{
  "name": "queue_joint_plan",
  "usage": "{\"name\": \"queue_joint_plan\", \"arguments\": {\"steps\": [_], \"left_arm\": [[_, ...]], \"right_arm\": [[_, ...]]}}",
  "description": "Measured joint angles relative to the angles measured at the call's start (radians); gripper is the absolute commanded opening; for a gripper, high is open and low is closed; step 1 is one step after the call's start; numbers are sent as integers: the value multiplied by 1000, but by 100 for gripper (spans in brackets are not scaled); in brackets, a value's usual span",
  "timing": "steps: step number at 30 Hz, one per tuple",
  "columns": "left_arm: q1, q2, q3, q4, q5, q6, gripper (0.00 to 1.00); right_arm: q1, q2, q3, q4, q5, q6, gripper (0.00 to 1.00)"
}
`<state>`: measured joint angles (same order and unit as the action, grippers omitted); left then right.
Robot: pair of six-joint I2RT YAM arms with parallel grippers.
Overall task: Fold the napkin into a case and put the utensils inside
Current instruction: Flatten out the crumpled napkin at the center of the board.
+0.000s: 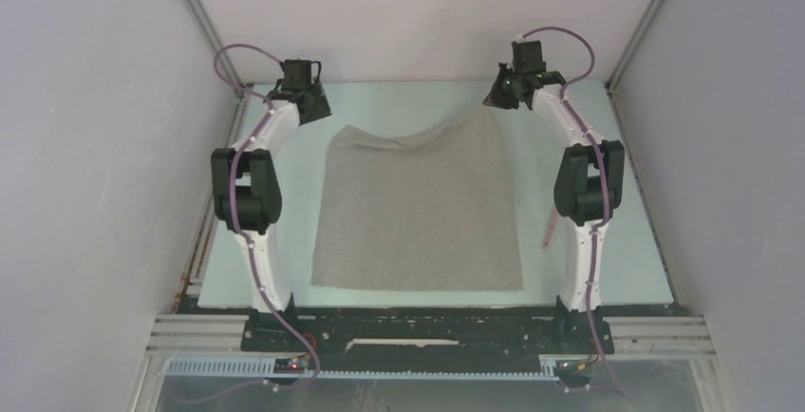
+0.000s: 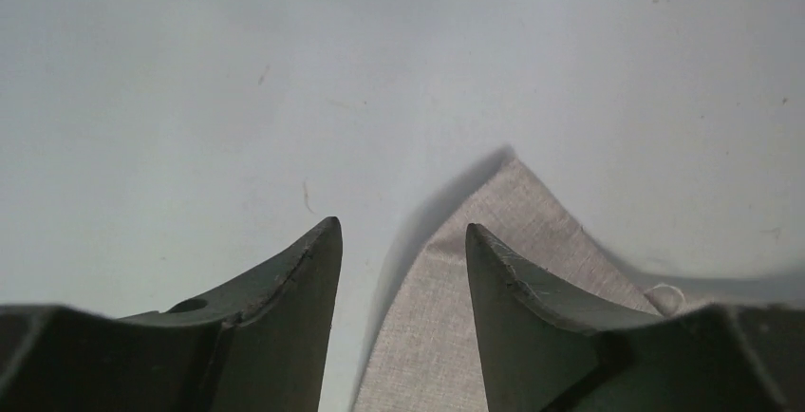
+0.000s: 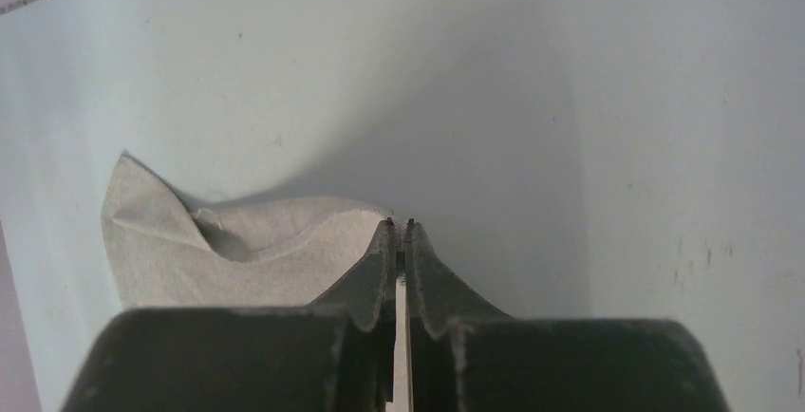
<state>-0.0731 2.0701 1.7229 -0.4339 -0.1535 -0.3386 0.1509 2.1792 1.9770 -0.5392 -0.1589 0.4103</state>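
Now | napkin (image 1: pixel 418 213): spread on bench (image 1: pixel 418 99), far-right corner lifted | right end effector (image 3: pixel 400 224): clenched on that corner, probably tensioning cloth for the fold | left end effector (image 2: pixel 402 232): jaws apart at far-left corner, gripping nothing | utensils (image 1: pixel 551 227): pink handle right of napkin, beside right arm (image 1: pixel 589 184), not yet cased

A grey napkin (image 1: pixel 418 213) lies spread in the middle of the pale surface (image 1: pixel 627 194), its far edge wrinkled and its far right corner raised up to the right end effector (image 1: pixel 498 97). The left end effector (image 1: pixel 313 103) hangs just beside the far left corner. A thin pink utensil (image 1: pixel 551 227) lies beside the right arm.
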Motion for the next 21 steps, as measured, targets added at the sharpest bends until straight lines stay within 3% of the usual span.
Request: {"name": "queue_joint_plan", "arguments": {"steps": [4,8,11,13,16,21], "left_arm": [[8,0,38,-4,0,6,58],[0,4,50,17,100,22,56],[-18,58,120,12,189,40,47],[-26,104,173,12,229,42,38],[-35,169,224,7,273,29,32],[-29,257,266,-55,280,-37,22]], "right_arm": [[-2,72,93,-12,12,-1,0],[-10,162,209,-53,62,-3,1],[-21,222,278,-75,72,-5,39],[-27,245,301,-90,84,-7,55],[-33,271,349,-143,141,-27,60],[-27,230,323,-190,190,-72,58]]}}
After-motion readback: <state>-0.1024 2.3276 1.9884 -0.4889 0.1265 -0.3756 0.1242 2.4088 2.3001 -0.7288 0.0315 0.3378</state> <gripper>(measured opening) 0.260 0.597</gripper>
